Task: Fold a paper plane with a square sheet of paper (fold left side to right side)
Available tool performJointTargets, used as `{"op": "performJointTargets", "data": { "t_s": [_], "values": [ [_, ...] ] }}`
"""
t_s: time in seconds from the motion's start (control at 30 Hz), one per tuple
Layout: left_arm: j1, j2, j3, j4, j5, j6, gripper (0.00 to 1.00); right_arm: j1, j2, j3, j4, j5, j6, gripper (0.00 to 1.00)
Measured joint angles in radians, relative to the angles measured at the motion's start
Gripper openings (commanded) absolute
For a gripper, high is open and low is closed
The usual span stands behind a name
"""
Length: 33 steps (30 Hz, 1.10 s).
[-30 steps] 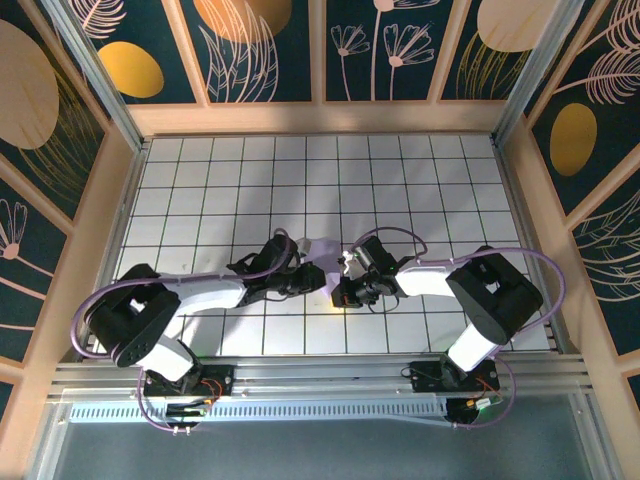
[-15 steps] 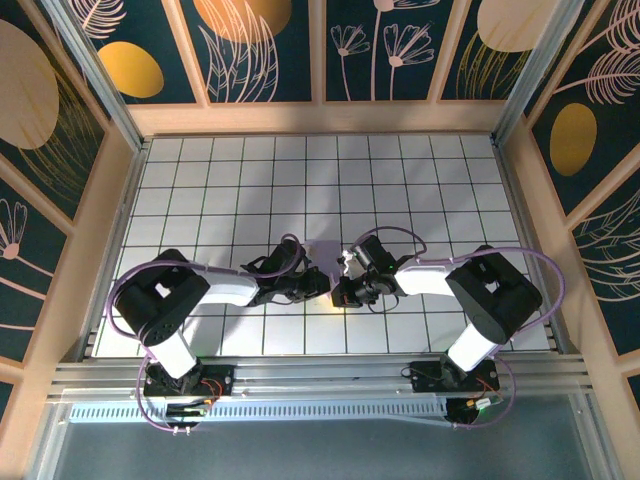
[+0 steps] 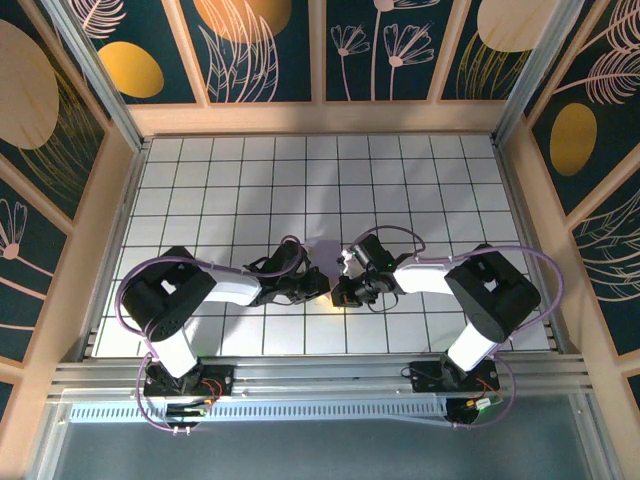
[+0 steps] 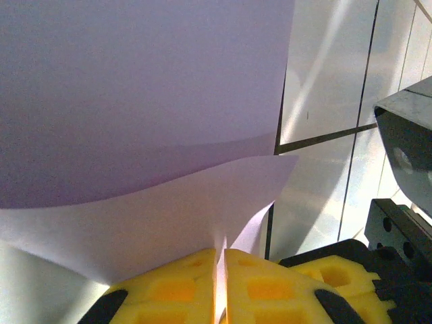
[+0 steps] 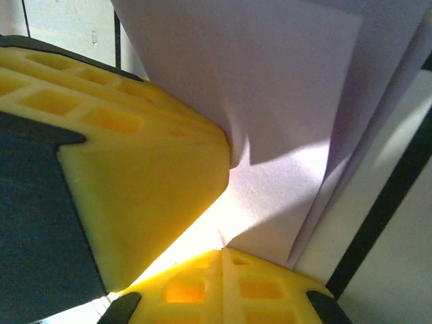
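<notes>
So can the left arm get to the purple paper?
Yes, it looks so. The left gripper is slightly open at an edge of the purple paper, with nothing between them. The right gripper pinches the same sheet close beside it.

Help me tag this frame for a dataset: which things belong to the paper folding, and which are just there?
In the job: purple paper sheet, left gripper, right gripper, only the right one pinching the sheet.
Just there: white tiled table, patterned walls.
</notes>
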Motion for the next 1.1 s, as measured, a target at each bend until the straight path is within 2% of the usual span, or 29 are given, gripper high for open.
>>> {"op": "performJointTargets", "data": {
  "t_s": [0.23,0.5,0.6,0.77,0.93,1.1],
  "values": [
    [0.027,0.000,0.000,0.000,0.009,-0.003,0.12,-0.002,0.004,0.003,-0.006,-0.006,-0.005,0.00],
    [0.185,-0.010,-0.003,-0.012,-0.005,0.056,0.12,-0.002,0.004,0.003,-0.006,-0.007,-0.005,0.00],
    [0.219,-0.015,-0.003,-0.023,-0.014,0.085,0.12,-0.002,0.004,0.003,-0.006,-0.008,-0.005,0.00],
    [0.237,-0.058,-0.013,-0.064,-0.056,0.129,0.13,-0.002,0.004,0.003,-0.006,-0.008,-0.005,0.00],
    [0.235,-0.184,-0.042,-0.113,-0.082,0.172,0.14,-0.002,0.004,0.003,-0.006,-0.011,-0.005,0.00],
    [0.167,-0.248,-0.047,-0.106,-0.051,0.192,0.13,-0.002,0.004,0.003,-0.006,-0.011,-0.004,0.00]
  ]
}}
